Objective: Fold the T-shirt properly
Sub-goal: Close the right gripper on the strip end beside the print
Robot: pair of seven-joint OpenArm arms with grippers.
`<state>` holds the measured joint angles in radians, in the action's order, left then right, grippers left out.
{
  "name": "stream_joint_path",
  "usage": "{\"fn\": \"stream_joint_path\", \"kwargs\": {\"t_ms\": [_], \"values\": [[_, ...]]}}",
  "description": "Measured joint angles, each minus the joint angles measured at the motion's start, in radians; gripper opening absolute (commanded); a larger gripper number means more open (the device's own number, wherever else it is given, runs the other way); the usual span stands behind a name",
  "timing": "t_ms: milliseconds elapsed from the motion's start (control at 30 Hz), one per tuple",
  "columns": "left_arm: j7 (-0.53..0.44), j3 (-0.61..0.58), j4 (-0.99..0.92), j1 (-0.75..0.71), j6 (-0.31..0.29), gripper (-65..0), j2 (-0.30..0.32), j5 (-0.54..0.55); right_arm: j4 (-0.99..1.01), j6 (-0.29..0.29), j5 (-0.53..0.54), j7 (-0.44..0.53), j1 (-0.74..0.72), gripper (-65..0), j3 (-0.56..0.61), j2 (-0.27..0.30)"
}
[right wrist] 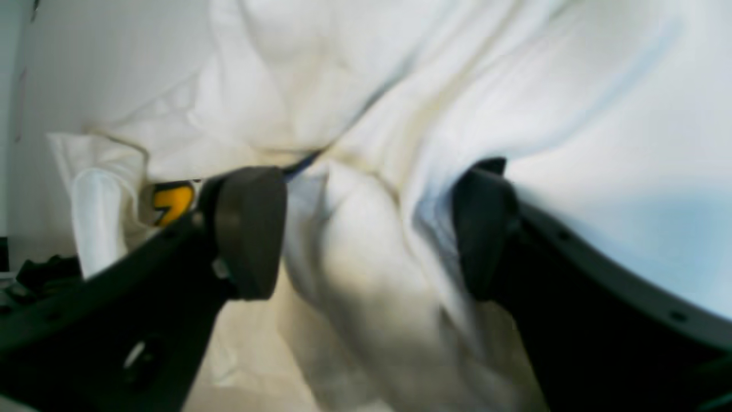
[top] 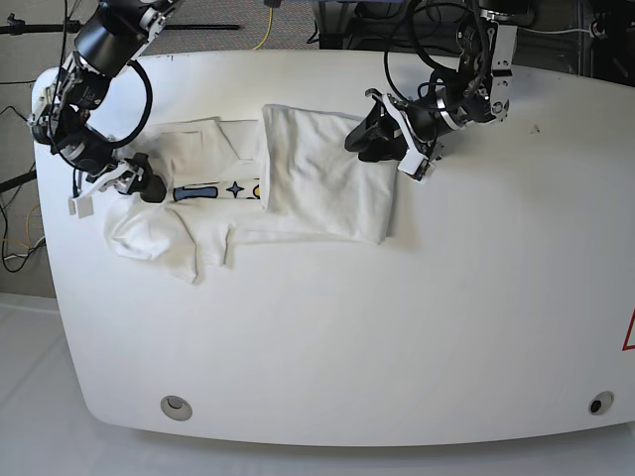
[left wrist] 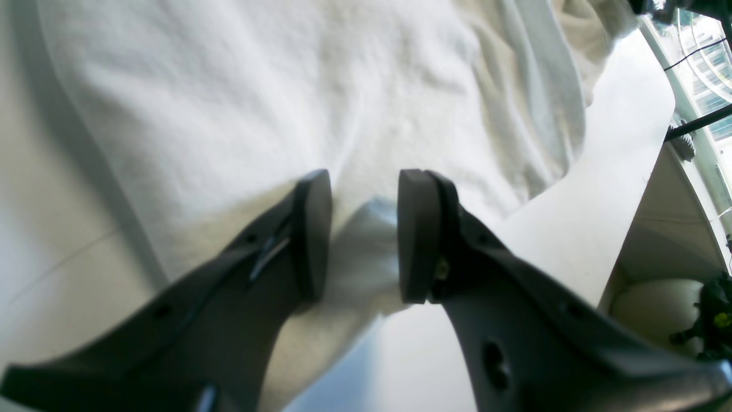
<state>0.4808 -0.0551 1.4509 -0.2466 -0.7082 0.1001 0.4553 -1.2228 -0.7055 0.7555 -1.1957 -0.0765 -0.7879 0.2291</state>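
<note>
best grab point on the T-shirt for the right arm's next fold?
Probably the bunched sleeve end of the T-shirt, at the base view's left. That cloth is humped up, so it offers an edge, unlike the flat folded panel. Come in from the outer left, where the right gripper already stands open around a ridge of fabric.

You can read none of the T-shirt (top: pixel 317 178)'s print whole: folded cloth covers all but a narrow strip with a star in the base view. In the right wrist view the cloth is blurred, with only a yellow scrap showing. Both wrist views cut the shirt off at their edges. The worktop (top: pixel 397 327)'s near edge runs out of frame.
</note>
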Motion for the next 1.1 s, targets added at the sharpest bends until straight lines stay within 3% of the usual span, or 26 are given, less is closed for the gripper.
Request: {"fn": "stream_joint_path", "kwargs": {"t_ms": [267,1100], "values": [[-0.003,0.000,0.000,-0.002,0.000,-46.3,0.000,0.013,-0.028,-0.002,-0.018,0.014,-0.003,-20.0,0.011,-0.051],[-0.003,-0.004,0.001,-0.003,0.001,-46.1,0.001,0.018,-0.015,-0.002,0.008,0.008,-0.005,-19.5,0.027,-0.031]]}}
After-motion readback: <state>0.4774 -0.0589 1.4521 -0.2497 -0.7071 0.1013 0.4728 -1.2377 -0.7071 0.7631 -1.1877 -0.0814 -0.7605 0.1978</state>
